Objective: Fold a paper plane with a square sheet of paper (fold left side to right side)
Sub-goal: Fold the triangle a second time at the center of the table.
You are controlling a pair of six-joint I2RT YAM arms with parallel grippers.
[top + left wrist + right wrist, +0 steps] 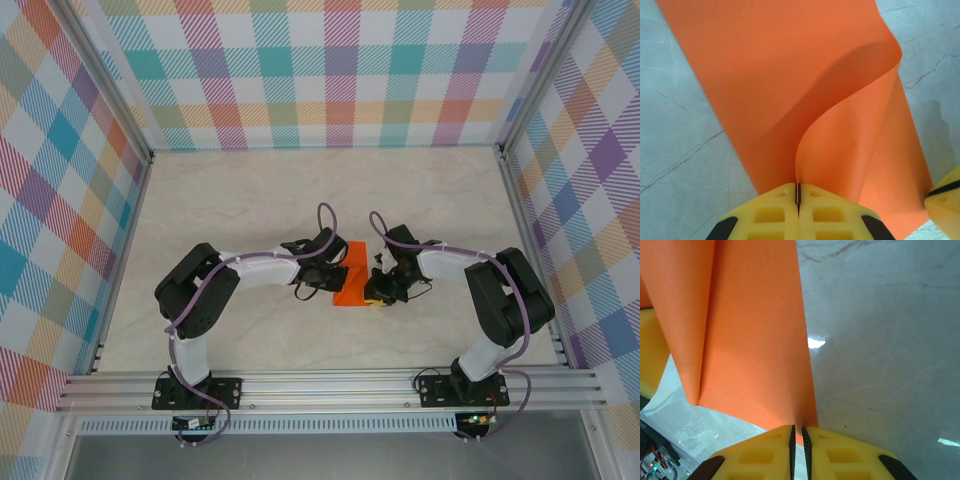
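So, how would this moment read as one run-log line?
orange sheet: curled over, uncreased | left fingers: pinch its edge | right fingers: part open around its edge

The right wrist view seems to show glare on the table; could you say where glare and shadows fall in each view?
Right wrist: a small white glare spot on the table, right beside the square sheet of paper. Left wrist: the lifted flap shades the sheet beneath it. Top external: evenly lit, no hot spots.

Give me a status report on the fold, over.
Left gripper shut on paper edge, sheet curled over. Right gripper part open around its other side. Fold not yet creased. Nothing in the way.
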